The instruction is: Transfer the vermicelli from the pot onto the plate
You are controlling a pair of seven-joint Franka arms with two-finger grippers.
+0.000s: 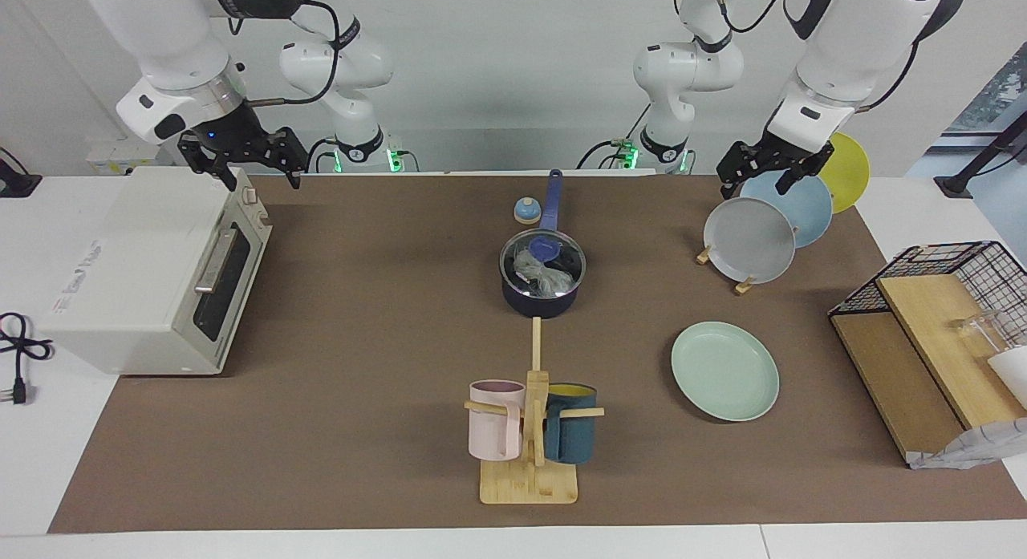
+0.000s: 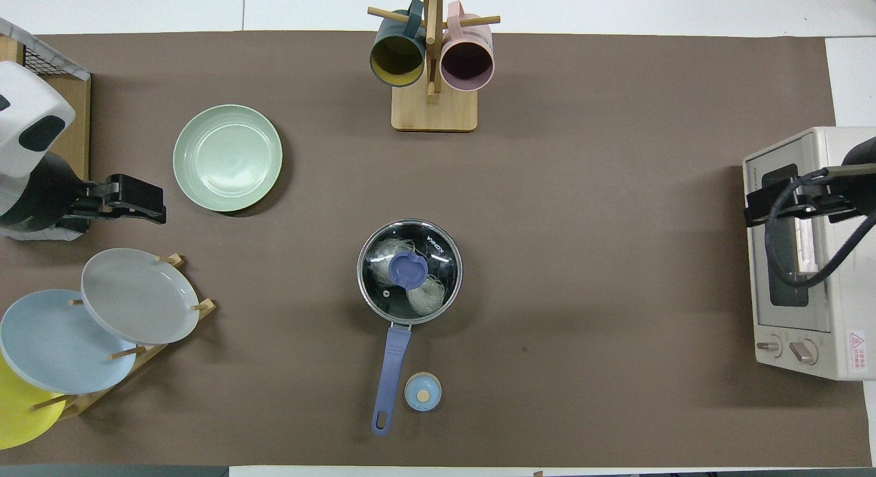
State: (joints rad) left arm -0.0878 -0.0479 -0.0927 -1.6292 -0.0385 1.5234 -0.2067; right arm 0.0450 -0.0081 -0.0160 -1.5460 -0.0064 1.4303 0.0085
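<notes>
- We found the vermicelli inside the pot, under its glass lid, at the middle of the surface.
- The mint-green plate lay bare, farther from the robots than the pot, toward the left arm's end.
- The left gripper hung over the plate rack, fingers spread, holding nothing.
- The right gripper waited over the toaster oven, fingers spread, holding nothing.
</notes>
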